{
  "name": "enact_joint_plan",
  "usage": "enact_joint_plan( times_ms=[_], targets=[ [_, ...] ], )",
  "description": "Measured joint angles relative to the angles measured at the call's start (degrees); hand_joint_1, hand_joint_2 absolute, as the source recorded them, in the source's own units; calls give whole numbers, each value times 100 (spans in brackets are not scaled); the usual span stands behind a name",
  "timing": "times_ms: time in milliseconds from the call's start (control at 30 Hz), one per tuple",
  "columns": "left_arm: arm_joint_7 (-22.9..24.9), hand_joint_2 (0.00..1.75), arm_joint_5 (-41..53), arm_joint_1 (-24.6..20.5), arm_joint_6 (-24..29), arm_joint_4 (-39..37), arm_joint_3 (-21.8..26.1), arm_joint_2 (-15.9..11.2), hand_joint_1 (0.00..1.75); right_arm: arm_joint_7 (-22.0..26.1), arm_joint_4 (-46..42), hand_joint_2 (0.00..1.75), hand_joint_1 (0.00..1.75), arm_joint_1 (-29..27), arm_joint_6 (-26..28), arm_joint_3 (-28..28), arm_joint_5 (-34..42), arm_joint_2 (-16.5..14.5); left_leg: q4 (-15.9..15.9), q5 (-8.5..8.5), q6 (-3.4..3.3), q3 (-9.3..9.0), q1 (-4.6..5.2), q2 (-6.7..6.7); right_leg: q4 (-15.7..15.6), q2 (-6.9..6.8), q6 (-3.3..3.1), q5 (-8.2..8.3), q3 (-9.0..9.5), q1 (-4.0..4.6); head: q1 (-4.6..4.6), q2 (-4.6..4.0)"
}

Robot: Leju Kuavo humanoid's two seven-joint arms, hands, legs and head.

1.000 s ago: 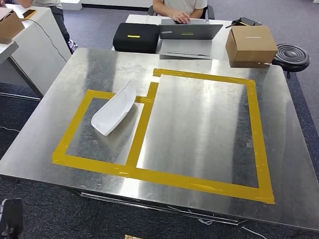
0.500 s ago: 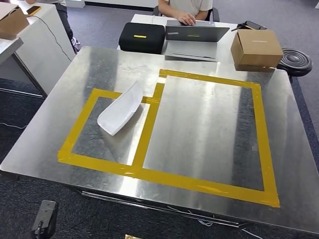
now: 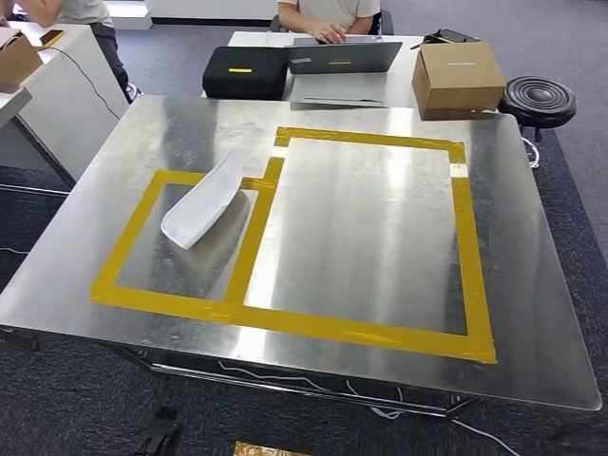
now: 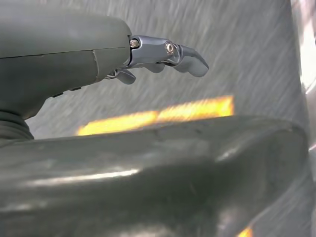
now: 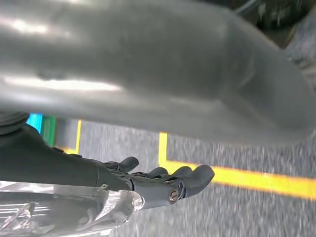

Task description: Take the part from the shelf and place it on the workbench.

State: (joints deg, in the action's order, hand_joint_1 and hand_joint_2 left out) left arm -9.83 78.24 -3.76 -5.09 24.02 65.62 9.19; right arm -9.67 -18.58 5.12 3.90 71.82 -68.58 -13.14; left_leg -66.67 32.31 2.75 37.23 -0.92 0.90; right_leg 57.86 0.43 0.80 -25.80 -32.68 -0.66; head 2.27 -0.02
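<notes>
Both hands hang low with fingers extended and nothing held, the left hand point(image 4: 111, 98) and the right hand point(image 5: 123, 182) over grey carpet with yellow floor tape. The curved white plastic part point(image 3: 202, 200) lies on the steel workbench point(image 3: 344, 237), across the far right corner of the smaller yellow-taped square point(image 3: 172, 242). It rests tilted on its curve, so a knock to the bench is judged able to rock it across the tape.

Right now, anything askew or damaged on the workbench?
One thing: the white part lies diagonally in the smaller yellow tape frame, its far tip overlapping the tape at the top edge. The workbench shows no damage or spills.
</notes>
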Motion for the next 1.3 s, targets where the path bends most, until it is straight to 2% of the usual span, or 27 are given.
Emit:
enact_joint_plan(
  times_ms=[33, 67, 100, 133, 200, 267, 300, 367, 400, 433, 500, 533, 567, 600, 633, 667, 700, 767, 800, 833, 1000, 1033, 1133, 1167, 1200, 1233, 1300],
  targets=[
    [65, 0, 53, 5, -45, -79, -17, -9, 0, -66, -3, 0, 0, 4, -23, -39, -20, 39, -354, 183, -7, 101, 0, -18, 2, 13, -12, 47, -66, 13, 6, 0],
    [114, 0, 101, 9, -68, -142, -35, -22, 0, -146, -4, 0, 0, 4, -43, -68, -38, 71, -567, 251, -21, 131, 1, -24, 3, 25, -13, 93, -128, 26, 7, 0],
    [150, 0, 139, 13, -82, -194, -54, -36, 0, -222, -4, 0, 0, -1, -57, -91, -65, 96, -580, 202, -39, 59, 3, -26, 4, 39, -5, 139, -188, 36, 8, 0],
    [174, 0, 172, 13, -87, -233, -77, -54, 0, -284, -4, 0, 0, -8, -67, -120, -98, 115, -383, 67, -63, -116, 5, -28, 5, 55, 10, 184, -243, 43, 7, 0],
    [209, 0, 236, 3, -89, -289, -133, -88, 0, -355, -4, 0, 0, -13, -56, -181, -145, 140, 410, -193, -111, -688, 11, -70, 14, 91, 59, 275, -335, 53, 12, 0],
    [229, 0, 275, -15, -77, -324, -177, -103, 0, -365, -4, 0, 0, -6, -15, -217, -135, 156, 1033, -238, -141, -1085, 24, -124, 22, 111, 121, 368, -392, 62, 12, 0],
    [241, 0, 285, -20, -71, -339, -187, -103, 0, -362, -4, 0, 0, -6, 5, -224, -122, 164, 1148, -225, -155, -1137, 39, -138, 13, 114, 156, 416, -407, 62, 11, 0],
    [260, 0, 292, -12, -66, -373, -203, -98, 0, -353, -4, 0, 0, -21, 22, -230, -101, 187, 1171, -284, -217, -1073, 48, -115, -6, 114, 223, 474, -434, 41, 10, 0],
    [269, 0, 295, -6, -63, -386, -213, -97, 0, -338, -4, 0, 0, -33, 24, -230, -85, 198, 1174, -335, -265, -1030, 47, -98, 49, 98, 254, 385, -469, 30, -1, 0],
    [273, 0, 296, -1, -59, -395, -222, -96, 0, -306, -4, 0, 0, -43, 19, -230, -54, 206, 1179, -396, -307, -975, 41, -81, 215, 74, 283, 187, -531, 23, -14, 0],
    [277, 0, 290, -1, -44, -401, -235, -87, 0, -194, -4, 0, 0, -39, 2, -228, 31, 212, 1175, -513, -356, -841, 48, -59, 868, 23, 327, -401, -705, 16, -40, 0],
    [278, 0, 293, -2, -41, -402, -237, -75, 0, -129, -4, 0, 0, -32, -3, -227, 72, 214, 1170, -574, -360, -766, 56, -49, 1244, 13, 343, -625, -774, 15, -43, 0],
    [286, 0, 316, -3, -37, -405, -240, -54, 0, -78, -4, 0, 0, -23, -1, -227, 99, 214, 1164, -634, -362, -688, 66, -38, 1515, 11, 350, -712, -783, 15, -43, 0],
    [297, 0, 354, -2, -31, -408, -251, -32, 0, -40, -4, 0, 0, -19, 8, -227, 121, 215, 1158, -692, -359, -610, 73, -27, 1610, 10, 350, -669, -704, 16, -43, 0],
    [312, 0, 401, -1, -20, -411, -265, -9, 0, -18, -4, 0, 0, -16, 20, -227, 138, 215, 1148, -746, -352, -535, 78, -19, 1495, 8, 340, -529, -523, 18, -42, 0],
    [331, 0, 441, -2, -3, -413, -279, 14, 0, -4, -4, 0, 0, -12, 34, -226, 150, 215, 1137, -796, -340, -470, 81, -15, 1189, 4, 324, -377, -248, 20, -42, 0],
    [348, 0, 461, -1, 16, -414, -289, 32, 0, 5, -4, 0, 0, -3, 48, -224, 157, 215, 1126, -841, -319, -418, 87, -13, 752, -7, 304, -310, 89, 26, -43, 0],
    [369, 0, 469, -3, 40, -415, -293, 56, 0, 22, -4, 0, 0, 26, 72, -223, 159, 215, 1104, -921, -269, -362, 102, -8, -28, -25, 262, -362, 628, 43, -35, 0],
    [371, 0, 468, -3, 43, -415, -293, 62, 0, 26, -4, 0, 0, 38, 78, -223, 158, 215, 1098, -948, -248, -353, 109, -4, -227, -30, 248, -421, 755, 51, -29, 0],
    [371, 0, 468, -3, 43, -415, -293, 64, 0, 29, -4, 0, 0, 43, 81, -223, 158, 215, 1094, -966, -237, -350, 111, -1, -291, -30, 239, -435, 787, 54, -23, 0],
    [371, 0, 468, -8, 43, -415, -293, 68, 0, 29, -4, 0, 0, 44, 88, -223, 158, 215, 1099, -997, -218, -348, 104, 3, -276, -26, 223, -421, 738, 64, -26, 0],
    [372, 0, 468, -7, 43, -415, -293, 71, 0, 28, -4, 0, 0, 43, 93, -223, 158, 215, 1089, -993, -183, -325, 96, -3, -275, -33, 176, -377, 686, 62, -29, 0],
    [236, 0, 556, 9, 63, -415, -306, 83, 0, 17, -4, 0, 0, 46, 112, -218, 204, 218, -58, -71, -31, 13, 66, -32, -261, -36, 2, -13, 273, 47, 8, 0],
    [134, 0, 608, 16, 69, -415, -326, 79, 0, 23, -4, 0, 0, 48, 117, -216, 234, 219, -461, 158, -9, 74, 61, -36, -249, -30, -8, 96, 130, 46, 23, 0],
    [32, 0, 653, 25, 70, -415, -359, 63, 0, 37, -4, 0, 0, 46, 120, -211, 260, 219, -482, 17, -6, -19, 59, -37, -232, -28, 7, 155, 33, 43, 24, 0],
    [-44, 0, 675, 33, 78, -415, -392, 39, 0, 49, -4, 0, 0, 44, 124, -202, 280, 219, -307, -169, -7, -208, 55, -39, -207, -25, 29, 208, -59, 38, 23, 0],
    [-119, 0, 657, 38, 144, -413, -428, -16, 0, 57, -5, 0, 0, 45, 137, -184, 291, 219, 455, -354, -21, -805, 43, -67, -132, -13, 88, 296, -217, 39, 31, 0]
  ],
)
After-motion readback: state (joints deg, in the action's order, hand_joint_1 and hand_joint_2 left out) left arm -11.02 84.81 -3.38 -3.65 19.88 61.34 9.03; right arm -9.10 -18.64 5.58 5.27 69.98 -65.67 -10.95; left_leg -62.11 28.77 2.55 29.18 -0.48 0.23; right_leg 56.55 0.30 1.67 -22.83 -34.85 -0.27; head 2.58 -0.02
